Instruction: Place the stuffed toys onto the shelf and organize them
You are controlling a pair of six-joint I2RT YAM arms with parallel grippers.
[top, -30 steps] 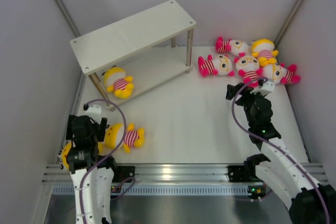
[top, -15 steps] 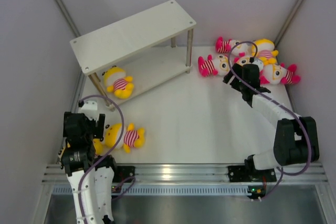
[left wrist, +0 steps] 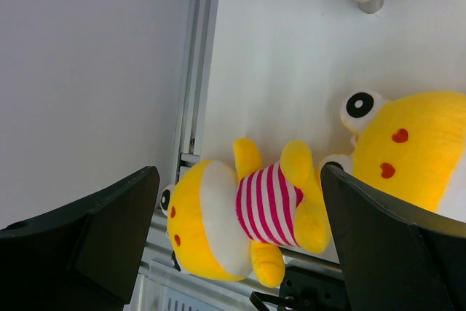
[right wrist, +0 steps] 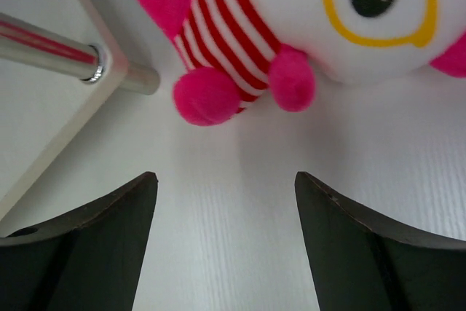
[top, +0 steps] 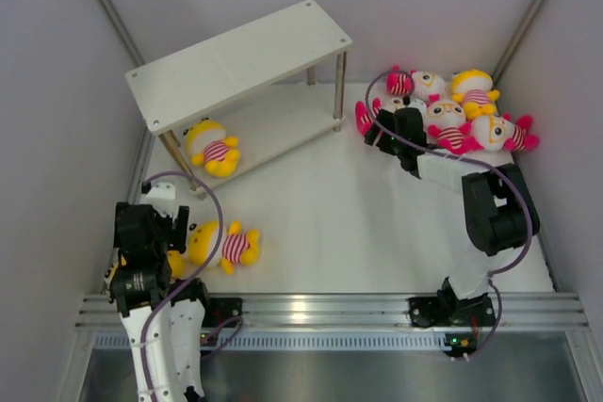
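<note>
One yellow doll on shelf lower board; seven other dolls on bench, near-left and far-right corners. Spread, empty: left gripper, right gripper.

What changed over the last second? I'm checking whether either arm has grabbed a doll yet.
The right gripper swung out and leftward to the pink doll beside the shelf, open, holding nothing. The left gripper barely shifted, open over a yellow doll. No doll moved.

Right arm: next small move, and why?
Probably ease the right gripper forward and down over the pink-limbed doll. Its jaws stand open and empty, and the doll's striped body lies just beyond the fingertips, beside the shelf leg, not yet between them.
</note>
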